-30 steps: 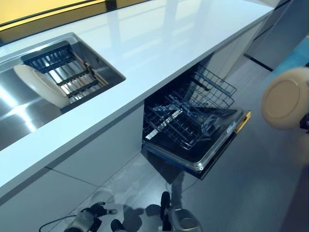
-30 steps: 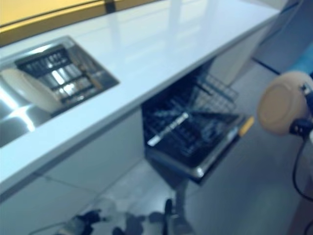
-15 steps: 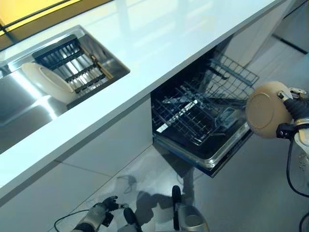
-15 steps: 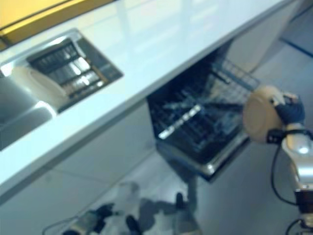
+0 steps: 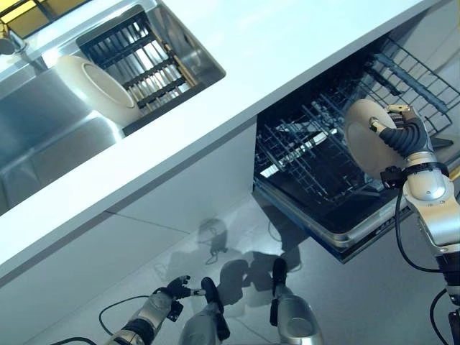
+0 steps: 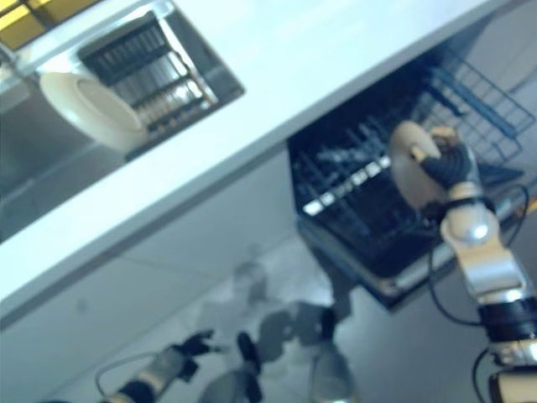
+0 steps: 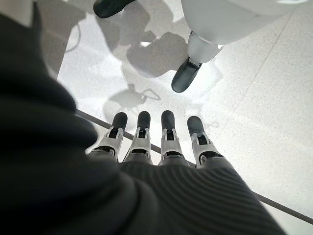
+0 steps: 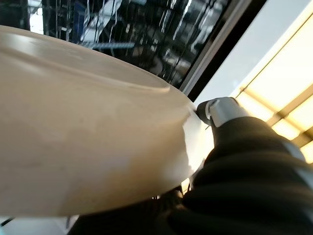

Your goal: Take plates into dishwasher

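My right hand [image 5: 405,136] is shut on a cream plate [image 5: 365,136] and holds it on edge over the pulled-out lower rack [image 5: 316,154] of the open dishwasher [image 5: 338,233]. The plate fills the right wrist view [image 8: 83,132], with the dark rack wires [image 8: 137,34] past it. A second cream plate [image 5: 97,90] leans on edge in the steel sink [image 5: 43,136], against the dish drainer [image 5: 140,61]. My left hand [image 5: 169,296] hangs low near the floor, fingers [image 7: 142,132] straight and empty.
A long white countertop [image 5: 237,65] runs across above the dishwasher. White cabinet fronts [image 5: 144,237] stand below it. The dishwasher's open door sticks out over the grey floor [image 5: 359,302].
My right hand has carried the plate from out at the right in over the dishwasher rack. The camera has shifted, so the whole scene has moved in the picture.
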Robot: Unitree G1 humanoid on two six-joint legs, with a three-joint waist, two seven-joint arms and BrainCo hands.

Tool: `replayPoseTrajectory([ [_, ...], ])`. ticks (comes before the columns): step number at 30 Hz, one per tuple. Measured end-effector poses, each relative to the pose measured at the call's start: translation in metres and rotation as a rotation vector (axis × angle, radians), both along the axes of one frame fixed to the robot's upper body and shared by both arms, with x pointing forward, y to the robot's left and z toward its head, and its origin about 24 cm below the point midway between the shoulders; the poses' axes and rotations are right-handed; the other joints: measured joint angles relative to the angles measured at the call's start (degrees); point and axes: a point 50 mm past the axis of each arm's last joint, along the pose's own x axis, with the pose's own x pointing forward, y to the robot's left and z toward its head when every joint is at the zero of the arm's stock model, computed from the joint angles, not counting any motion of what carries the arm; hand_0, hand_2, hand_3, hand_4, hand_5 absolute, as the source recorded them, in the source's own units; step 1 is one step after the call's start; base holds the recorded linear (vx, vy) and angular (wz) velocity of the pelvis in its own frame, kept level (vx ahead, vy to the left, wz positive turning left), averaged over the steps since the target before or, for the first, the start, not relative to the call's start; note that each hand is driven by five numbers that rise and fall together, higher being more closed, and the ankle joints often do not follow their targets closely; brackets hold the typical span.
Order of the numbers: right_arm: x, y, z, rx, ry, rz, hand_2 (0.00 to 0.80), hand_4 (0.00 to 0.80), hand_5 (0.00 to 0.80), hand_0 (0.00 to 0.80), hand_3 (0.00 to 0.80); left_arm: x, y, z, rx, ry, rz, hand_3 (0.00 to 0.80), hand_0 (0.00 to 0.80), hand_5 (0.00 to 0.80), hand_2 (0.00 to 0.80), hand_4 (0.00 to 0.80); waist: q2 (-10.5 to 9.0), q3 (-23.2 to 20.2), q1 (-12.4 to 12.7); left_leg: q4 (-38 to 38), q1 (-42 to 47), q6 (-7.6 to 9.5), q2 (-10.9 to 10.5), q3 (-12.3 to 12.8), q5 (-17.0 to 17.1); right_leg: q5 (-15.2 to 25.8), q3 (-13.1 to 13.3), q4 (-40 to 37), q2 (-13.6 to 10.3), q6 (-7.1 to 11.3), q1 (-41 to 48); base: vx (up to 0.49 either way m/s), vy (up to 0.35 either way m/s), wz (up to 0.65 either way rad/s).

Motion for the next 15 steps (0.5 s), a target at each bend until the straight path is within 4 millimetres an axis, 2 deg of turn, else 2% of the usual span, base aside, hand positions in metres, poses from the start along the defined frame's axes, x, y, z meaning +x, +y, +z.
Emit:
replayPoseTrajectory([
  [4, 0.002, 0.007, -0.005, -0.027, 0.016, 0.016, 0.8, 0.8, 0.8, 0.8, 0.8, 0.003, 0.0, 0.001, 0.002, -0.004, -0.001, 0.0, 0.0, 0.0, 0.0, 0.0, -0.04, 0.05, 1.39, 0.0, -0.25, 0.09, -0.05, -0.38, 0.13, -0.05, -0.06, 0.0, -0.04, 0.01, 0.02, -0.001, -0.024, 0.07],
  [10, 0.007, 0.019, -0.011, 0.018, -0.003, 0.03, 0.8, 0.8, 0.8, 0.8, 0.8, 0.005, 0.0, 0.003, 0.004, -0.01, -0.003, 0.0, 0.0, 0.0, 0.0, 0.0, -0.62, 1.44, 1.72, -0.01, -0.29, 0.09, -0.09, -1.32, 0.55, -0.25, -1.14, 0.0, -0.14, 0.24, 0.87, 0.013, -0.025, 0.11],
  [15, 0.013, 0.024, -0.025, 0.009, 0.021, 0.006, 0.8, 0.8, 0.8, 0.8, 0.8, 0.005, 0.0, 0.003, 0.006, -0.009, -0.003, 0.0, 0.0, 0.0, 0.0, 0.0, -0.79, 1.7, 2.88, -0.01, -0.37, 0.1, -0.1, -1.58, 0.76, -0.26, -1.48, 0.0, -0.13, 0.24, 1.03, 0.003, -0.004, 0.04],
])
